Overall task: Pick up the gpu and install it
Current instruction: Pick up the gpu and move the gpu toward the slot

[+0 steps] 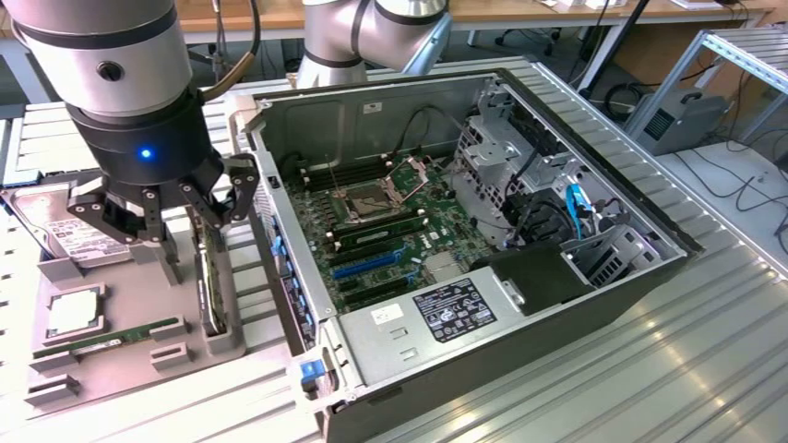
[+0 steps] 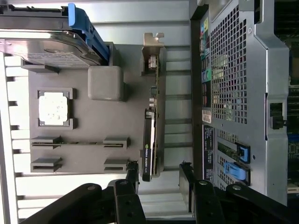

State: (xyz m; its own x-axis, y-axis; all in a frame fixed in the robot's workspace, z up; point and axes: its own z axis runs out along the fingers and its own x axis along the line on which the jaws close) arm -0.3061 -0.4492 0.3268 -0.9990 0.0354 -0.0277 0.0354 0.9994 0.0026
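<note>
Starting right at the gripper: spread wide, holding nothing. Hanging just above the grey parts tray, fingers lined up either side of the near end of the gpu. Can't spot any actual contact with the card, so calling it a hover, not a grab.

Onto the gpu itself: standing on edge in a slot along the tray side nearest the pc case, silver bracket at the end away from the gripper. Not lifted, and sitting straight in the slot as far as can be told.

Further across the tray: a cpu in a square pocket, a thin ram stick resting in little holders, and a hard drive propped up at the end away from the gripper. All untouched by the look of things.

Beyond that, in the exterior view: the pc case lying open just beside the tray, motherboard exposed, blue expansion slots looking bare. No card seated in there.

So progress-wise: pretty much nothing done yet. Approach lined up, sure, but no grasp, no lift, no install. Whole pick and whole seating-in-the-slot part left, going by this.
</note>
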